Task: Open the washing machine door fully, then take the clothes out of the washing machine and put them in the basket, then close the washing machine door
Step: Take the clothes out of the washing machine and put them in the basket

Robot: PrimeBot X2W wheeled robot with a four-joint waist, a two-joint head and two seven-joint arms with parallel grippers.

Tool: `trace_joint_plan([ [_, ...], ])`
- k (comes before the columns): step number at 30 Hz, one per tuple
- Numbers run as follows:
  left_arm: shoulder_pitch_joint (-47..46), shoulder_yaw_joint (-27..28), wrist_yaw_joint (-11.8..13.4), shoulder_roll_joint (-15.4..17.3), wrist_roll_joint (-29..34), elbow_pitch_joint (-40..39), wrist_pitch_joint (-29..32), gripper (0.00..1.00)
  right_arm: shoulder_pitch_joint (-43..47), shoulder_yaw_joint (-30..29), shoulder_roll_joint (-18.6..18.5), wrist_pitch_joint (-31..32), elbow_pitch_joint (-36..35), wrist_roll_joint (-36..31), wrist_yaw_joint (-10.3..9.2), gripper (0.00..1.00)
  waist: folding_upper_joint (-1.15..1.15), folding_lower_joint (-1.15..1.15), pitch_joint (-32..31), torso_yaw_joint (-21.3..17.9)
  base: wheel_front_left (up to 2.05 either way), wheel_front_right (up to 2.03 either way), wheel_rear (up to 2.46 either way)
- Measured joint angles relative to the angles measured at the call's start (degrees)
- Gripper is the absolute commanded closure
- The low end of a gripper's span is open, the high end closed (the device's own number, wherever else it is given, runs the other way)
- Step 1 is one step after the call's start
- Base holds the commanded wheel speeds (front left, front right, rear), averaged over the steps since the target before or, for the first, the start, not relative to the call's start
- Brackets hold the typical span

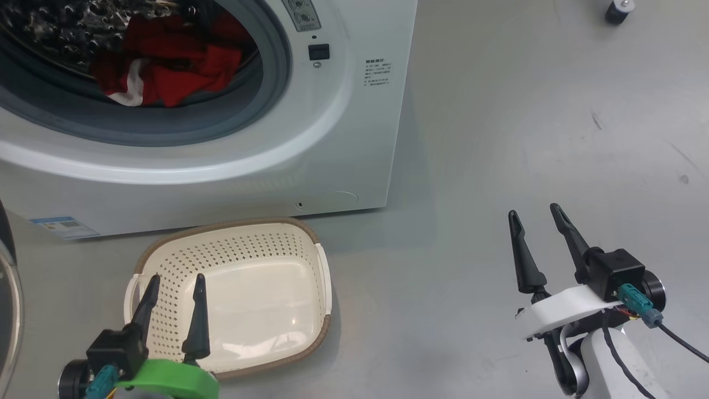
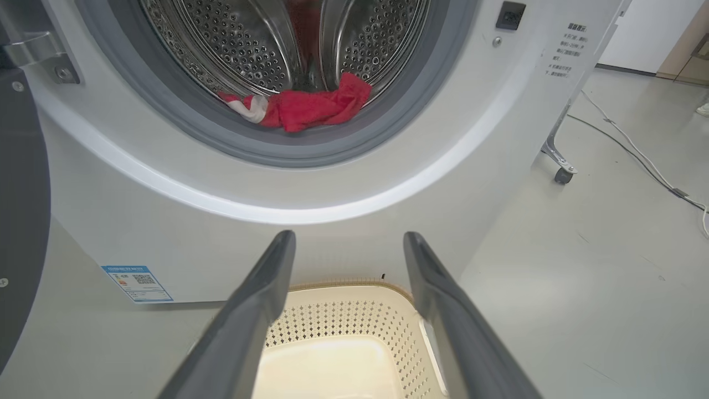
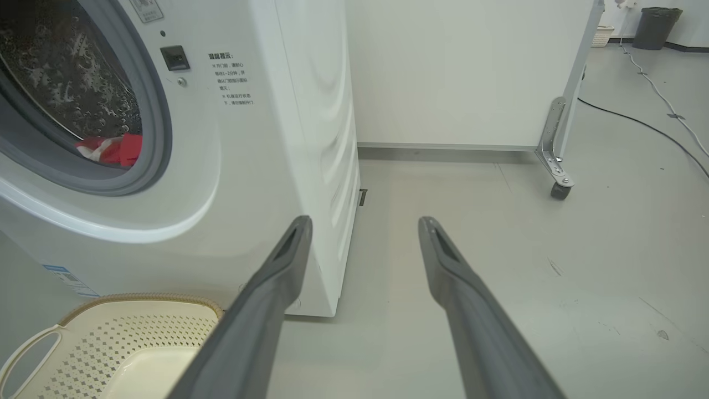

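Clothes are seen bunched inside the washing machine, its door swung aside. The basket is set just before the washing machine; left gripper and right gripper are held spread, empty.

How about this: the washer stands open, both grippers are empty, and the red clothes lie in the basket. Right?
Not quite. The clothes lie inside the washer, not in the basket, which holds nothing; the head view shows it. The rest holds: the washer stands open, and the left gripper and right gripper are empty.
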Motion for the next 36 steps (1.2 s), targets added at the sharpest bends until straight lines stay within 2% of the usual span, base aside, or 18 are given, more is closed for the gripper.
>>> trace_joint_plan([
  [13,-15.3,-0.3,-1.3,0.2,-0.5,5.1,0.0,0.00,-4.3,1.3,0.0,0.0,-0.3,0.1,0.00,0.00,0.00,0.00,7.7,-1.0,0.00,0.00,0.00],
  [24,-31.0,0.5,-1.3,4.0,1.5,7.7,3.7,0.00,-7.3,1.8,-0.1,0.0,-1.1,1.1,0.00,0.00,0.00,0.00,13.5,-2.3,0.00,0.00,0.00],
  [36,-44.2,2.2,-1.7,7.6,1.6,14.0,10.0,0.00,-9.9,3.4,-0.1,0.0,-1.3,1.6,0.01,0.00,0.00,0.00,19.1,-4.1,0.00,0.00,0.00],
])
